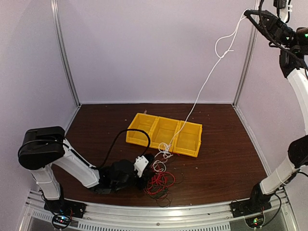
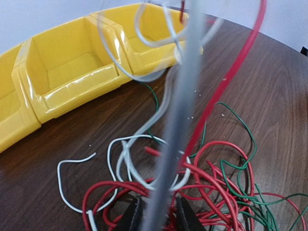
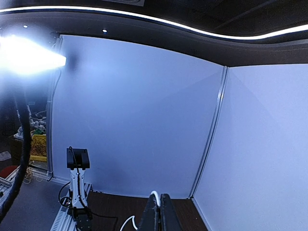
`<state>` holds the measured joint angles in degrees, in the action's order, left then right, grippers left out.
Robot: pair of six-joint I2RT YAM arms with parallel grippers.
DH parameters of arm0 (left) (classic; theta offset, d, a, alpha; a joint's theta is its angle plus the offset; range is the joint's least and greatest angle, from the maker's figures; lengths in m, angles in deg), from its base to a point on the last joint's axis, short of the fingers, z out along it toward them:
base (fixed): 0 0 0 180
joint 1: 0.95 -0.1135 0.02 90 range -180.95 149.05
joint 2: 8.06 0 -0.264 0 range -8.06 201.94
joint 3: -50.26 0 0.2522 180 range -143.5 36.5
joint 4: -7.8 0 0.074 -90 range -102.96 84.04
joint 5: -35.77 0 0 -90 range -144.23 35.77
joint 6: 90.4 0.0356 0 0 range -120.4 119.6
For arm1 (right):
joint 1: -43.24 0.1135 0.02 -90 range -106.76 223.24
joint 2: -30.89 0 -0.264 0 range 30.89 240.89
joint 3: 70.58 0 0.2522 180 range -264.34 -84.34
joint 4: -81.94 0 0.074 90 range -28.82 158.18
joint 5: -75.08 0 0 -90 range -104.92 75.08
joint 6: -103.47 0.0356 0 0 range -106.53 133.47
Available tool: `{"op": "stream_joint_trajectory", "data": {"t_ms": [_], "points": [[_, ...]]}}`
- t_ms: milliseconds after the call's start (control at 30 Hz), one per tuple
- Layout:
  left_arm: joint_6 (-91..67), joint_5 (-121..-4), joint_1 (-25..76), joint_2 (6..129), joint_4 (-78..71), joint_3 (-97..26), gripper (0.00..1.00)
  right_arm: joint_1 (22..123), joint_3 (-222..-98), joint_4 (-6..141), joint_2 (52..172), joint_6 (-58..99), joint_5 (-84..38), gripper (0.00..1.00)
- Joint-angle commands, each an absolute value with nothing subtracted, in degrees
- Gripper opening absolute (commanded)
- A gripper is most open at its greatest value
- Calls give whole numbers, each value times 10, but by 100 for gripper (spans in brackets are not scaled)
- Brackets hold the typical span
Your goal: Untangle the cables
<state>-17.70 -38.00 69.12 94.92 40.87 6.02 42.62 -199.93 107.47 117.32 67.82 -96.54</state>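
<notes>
Tension on the right side: the right hand (image 1: 248,13) sits high above and to the right of the row of three yellow plastic bins (image 1: 186,149), its fingers pressed together on a thin white cable (image 1: 204,84). That cable is stretched out with one loose loop near its top. It slants down over the right-hand bin to the bins' front edge. Just in front of the bins, on the dark brown wooden desk (image 1: 226,154), lies the clump of thin red, green and white cables (image 1: 161,182), loops crossing one another. The left hand (image 1: 150,169) is low in that clump, in front of the left bin. Its fingers (image 2: 132,216) are a little apart, and the white cable rises between them; whether they pinch it, I cannot tell.
</notes>
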Motion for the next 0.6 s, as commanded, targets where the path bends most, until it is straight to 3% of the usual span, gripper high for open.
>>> {"op": "stream_joint_trajectory", "data": {"t_ms": [0,33,67,300,567], "points": [[-175,-368,687,942,403,65,9,416,-1965,1025,1165,636,-955,0],[-175,-365,687,940,395,63,2,412,-1970,969,1164,596,-944,0],[-175,-363,687,936,390,65,0,407,-1978,915,1164,554,-933,0],[-201,-274,687,782,274,124,0,403,-1992,633,1161,294,-825,0],[-298,-165,630,550,35,183,0,390,-1977,596,1158,255,-737,0]]}}
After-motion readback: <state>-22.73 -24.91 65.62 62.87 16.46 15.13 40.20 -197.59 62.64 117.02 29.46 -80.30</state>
